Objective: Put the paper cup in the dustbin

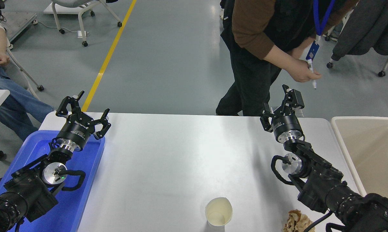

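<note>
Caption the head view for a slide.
Small white paper cup stands upright on white table; both grippers open and clear.

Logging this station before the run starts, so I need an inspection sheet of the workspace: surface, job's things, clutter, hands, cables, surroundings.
Surface: white table, bare across the middle.
Job's things: paper cup upright at the near edge, untouched; dustbin off the table's right end.
Clutter: crumpled brown paper wad right of the cup; blue tray at the left end.
Hands: left hand open, parked over the tray; right hand open, raised near the far right corner, far from the cup.
Cables: black loops at both wrists.
Surroundings: a person standing at the far side holding a pen; another seated at left; wheeled chairs.
</note>
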`<action>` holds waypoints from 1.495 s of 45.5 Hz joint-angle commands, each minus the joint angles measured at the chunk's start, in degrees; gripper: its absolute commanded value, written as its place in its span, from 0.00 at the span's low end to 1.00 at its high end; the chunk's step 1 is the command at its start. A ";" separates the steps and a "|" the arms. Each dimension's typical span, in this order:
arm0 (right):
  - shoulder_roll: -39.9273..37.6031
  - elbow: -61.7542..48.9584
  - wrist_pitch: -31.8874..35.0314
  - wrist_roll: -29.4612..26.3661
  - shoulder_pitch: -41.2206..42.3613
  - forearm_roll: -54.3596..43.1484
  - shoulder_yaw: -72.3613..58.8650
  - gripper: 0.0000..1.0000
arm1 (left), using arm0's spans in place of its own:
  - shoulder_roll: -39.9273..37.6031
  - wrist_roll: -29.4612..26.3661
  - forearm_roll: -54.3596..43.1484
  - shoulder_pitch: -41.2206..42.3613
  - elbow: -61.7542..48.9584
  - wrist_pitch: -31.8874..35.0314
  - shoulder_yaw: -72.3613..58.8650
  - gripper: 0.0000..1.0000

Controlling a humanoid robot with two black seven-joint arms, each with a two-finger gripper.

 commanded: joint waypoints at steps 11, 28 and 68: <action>0.00 -0.02 0.38 0.00 -0.15 0.00 -0.75 0.99 | 0.00 0.00 -0.04 0.00 -0.02 0.00 0.00 1.00; 0.00 -0.02 -0.24 -0.08 0.46 0.00 -0.57 0.99 | 0.00 0.00 -0.04 0.00 0.07 0.00 0.00 1.00; -11.34 -3.09 1.43 -1.05 24.18 -1.14 -66.03 0.99 | 0.00 0.00 0.04 0.00 -0.02 0.00 0.00 1.00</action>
